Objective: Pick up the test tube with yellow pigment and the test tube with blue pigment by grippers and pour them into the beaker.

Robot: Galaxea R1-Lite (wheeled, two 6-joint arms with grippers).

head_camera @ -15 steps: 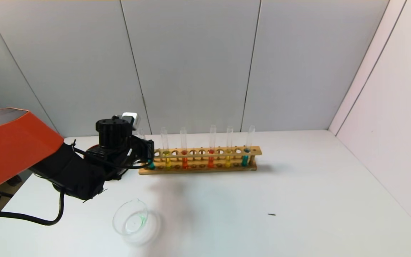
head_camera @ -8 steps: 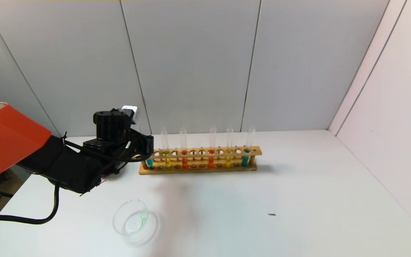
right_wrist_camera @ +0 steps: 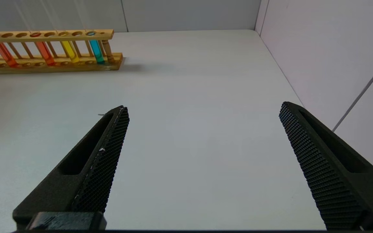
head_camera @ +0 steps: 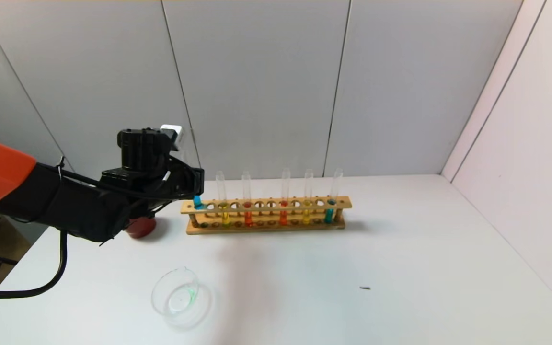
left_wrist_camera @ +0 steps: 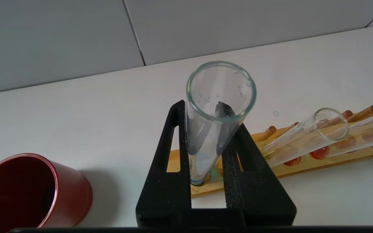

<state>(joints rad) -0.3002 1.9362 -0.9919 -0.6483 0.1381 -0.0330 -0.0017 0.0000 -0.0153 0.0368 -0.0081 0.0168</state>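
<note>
My left gripper (head_camera: 198,184) is shut on the test tube with blue pigment (head_camera: 197,201) above the left end of the wooden rack (head_camera: 266,225). The tube's cyan bottom sits at the level of the rack's top rail. In the left wrist view the black fingers (left_wrist_camera: 173,142) clamp the tube (left_wrist_camera: 212,129) on both sides, its open mouth facing the camera. The test tube with yellow pigment (head_camera: 224,216) stands upright in the rack just to the right. The beaker (head_camera: 176,292) stands on the table in front, with a green trace inside. My right gripper (right_wrist_camera: 204,108) is open and empty over bare table.
A dark-red cup (head_camera: 140,227) stands left of the rack, behind my left arm. The rack also holds two orange-red tubes (head_camera: 248,216), an amber-yellow tube (head_camera: 306,216) and a teal tube (head_camera: 328,214). A small dark speck (head_camera: 365,288) lies on the table.
My left gripper has risen with the blue tube, drawing it up out of the rack's left end. The red cup has come into view. The beaker has not moved.
</note>
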